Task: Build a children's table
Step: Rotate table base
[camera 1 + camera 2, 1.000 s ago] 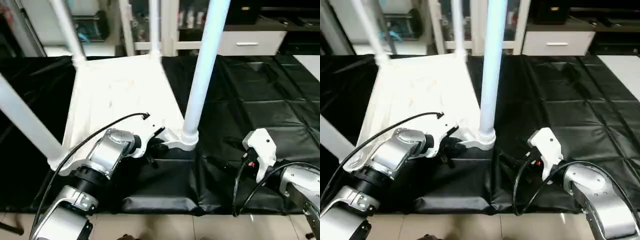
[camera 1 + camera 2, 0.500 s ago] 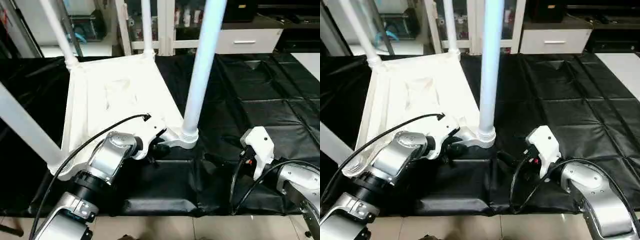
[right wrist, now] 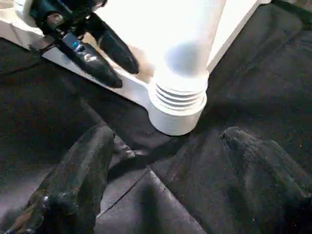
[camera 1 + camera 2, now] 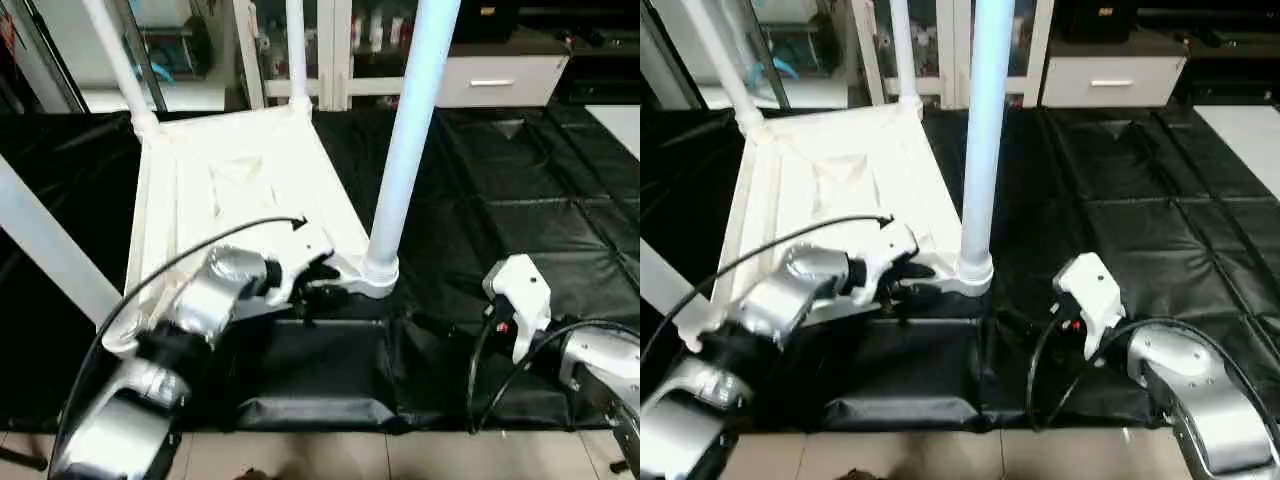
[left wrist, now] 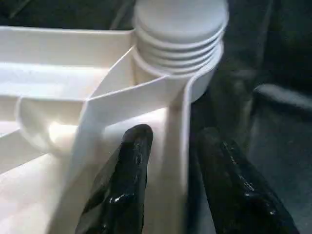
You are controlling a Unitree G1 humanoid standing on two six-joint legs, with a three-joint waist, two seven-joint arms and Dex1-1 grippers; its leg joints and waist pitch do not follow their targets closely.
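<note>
Left wrist view: the left gripper (image 5: 168, 180) pinches the white plastic ribbed tabletop's rim (image 5: 176, 146) beside the leg socket (image 5: 178, 83), likely steadying it, while the right gripper (image 3: 170, 180) gapes empty.

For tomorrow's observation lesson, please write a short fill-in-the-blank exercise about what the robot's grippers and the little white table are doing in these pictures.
1. The children's table lies upside down on a ____ cover.
2. The left gripper has one finger on each side of the table's side ____.
3. The right gripper is ____ and holds nothing.
4. The leg nearest both grippers stands in a round corner ____.

Missing words: black; wall; open; socket
</note>
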